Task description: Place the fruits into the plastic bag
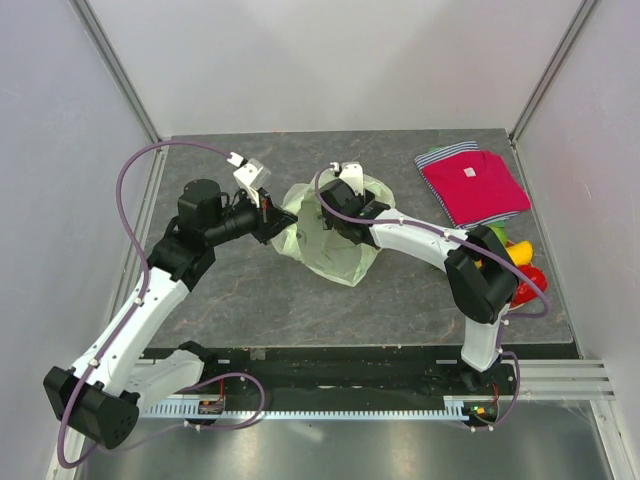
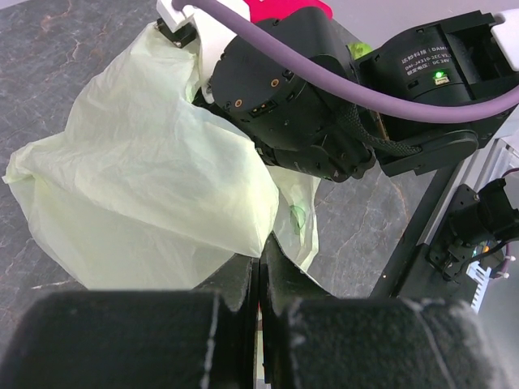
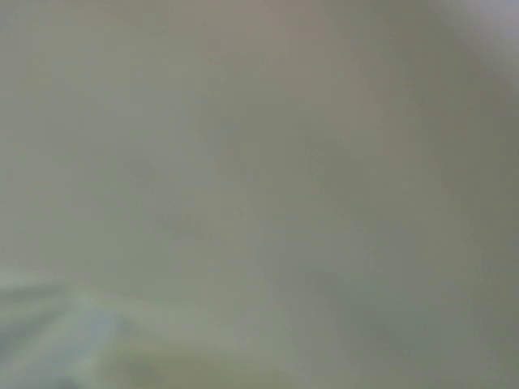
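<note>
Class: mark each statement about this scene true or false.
1. The left hand pinches the edge of the plastic bag. True.
2. The red shirt lies inside the bag. False: it lies folded on the table, at the far right.
3. The right hand reaches into the bag. True.
4. The fruits sit at the table's left edge. False: they sit on the right, beside the right arm.

A dark grey mottled table [image 1: 230,300] carries a pale-green plastic bag [image 1: 335,250] near its middle. Right of the bag lie a folded red shirt [image 1: 475,187], farther back, and the fruits [image 1: 522,256], nearer.
</note>
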You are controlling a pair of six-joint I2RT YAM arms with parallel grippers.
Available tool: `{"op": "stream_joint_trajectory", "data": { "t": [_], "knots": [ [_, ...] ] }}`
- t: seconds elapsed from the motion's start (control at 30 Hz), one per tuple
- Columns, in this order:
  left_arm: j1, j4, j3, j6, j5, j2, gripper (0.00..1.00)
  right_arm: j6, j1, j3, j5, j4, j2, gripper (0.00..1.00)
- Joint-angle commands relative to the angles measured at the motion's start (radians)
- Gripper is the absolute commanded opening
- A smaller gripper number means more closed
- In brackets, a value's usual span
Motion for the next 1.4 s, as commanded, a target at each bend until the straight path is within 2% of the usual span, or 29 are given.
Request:
{"op": "stream_joint_trajectory", "data": {
  "t": [0.0,0.23,0.37,0.63,0.87,1.03,1.37],
  "knots": [
    [0.005,0.04,0.005,0.034,0.011,0.002,0.01,-0.048,0.0,-0.005,-0.051,0.034,-0.02,0.91],
    [0.005,0.038,0.005,0.031,0.014,0.007,0.02,-0.056,-0.002,-0.03,-0.091,0.072,-0.037,0.94],
    [0.004,0.038,0.005,0.031,0.001,0.006,0.02,-0.076,-0.002,-0.091,-0.166,0.155,-0.101,0.91],
    [0.007,0.009,0.018,0.022,-0.055,0.03,0.02,-0.162,-0.002,-0.278,-0.496,0.394,-0.312,0.81],
    [0.01,-0.023,0.035,0.011,-0.084,0.058,0.02,-0.198,-0.002,-0.35,-0.745,0.456,-0.443,0.81],
    [0.013,-0.023,0.033,0.013,-0.102,0.05,0.01,-0.226,-0.003,-0.384,-0.782,0.44,-0.543,0.83],
    [0.024,-0.034,0.038,0.011,-0.128,0.052,0.01,-0.231,-0.072,-0.51,-0.704,0.411,-0.756,0.87]
  ]
}}
